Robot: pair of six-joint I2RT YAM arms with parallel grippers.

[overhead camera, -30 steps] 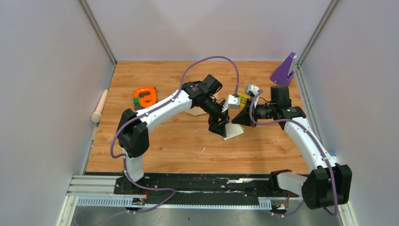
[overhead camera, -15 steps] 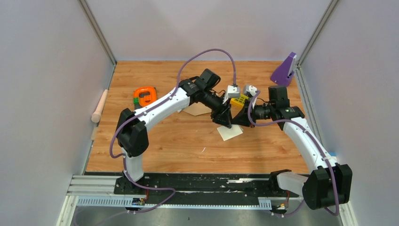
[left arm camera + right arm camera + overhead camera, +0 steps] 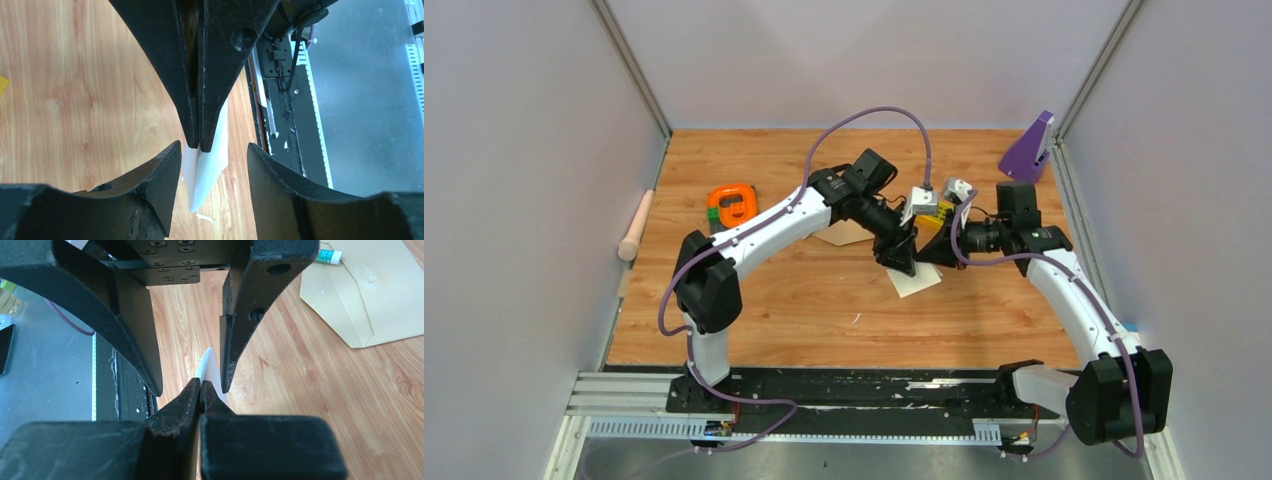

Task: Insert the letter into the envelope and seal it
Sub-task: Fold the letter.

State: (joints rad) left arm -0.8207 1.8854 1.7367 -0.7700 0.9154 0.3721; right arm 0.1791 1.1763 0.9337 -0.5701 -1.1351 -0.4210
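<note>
Letter (image 3: 207, 170) up on edge, pinched in right end effector (image 3: 200, 384), jaws fully closed on its upper edge. Lower corner touching or clear of the surface (image 3: 774, 300); cannot tell which. Looks folded, with two layers showing in left wrist view. Left end effector (image 3: 213, 146) open, one finger either side of the sheet, right at the right's tips. No contact with the paper as far as visible.

Envelope (image 3: 370, 295) flat on the surface, apart from the letter, partly hidden under left arm (image 3: 774, 225) in top view. Flap looks folded out, not certain; pocket not visibly spread. Small white-and-green tube (image 3: 328, 256), probably glue, just beyond the envelope.

Step in hand, best guess: regrasp or handover of the letter between arms, possibly pinching a crease. Insertion not started, sealing not started, so early in the task.

Next move calls for:
- Closing left on the sheet beside the right's grip before any release by right; otherwise risk of drop or swing.
- Then carrying the letter edge-first to the envelope mouth with one arm, pinning the envelope and holding the mouth open with the other.

Risks:
- Thin paper buckling on entry.
- Fingertip collision, given the tight spacing of the two end effectors.
- Envelope sliding on the wood.
</note>
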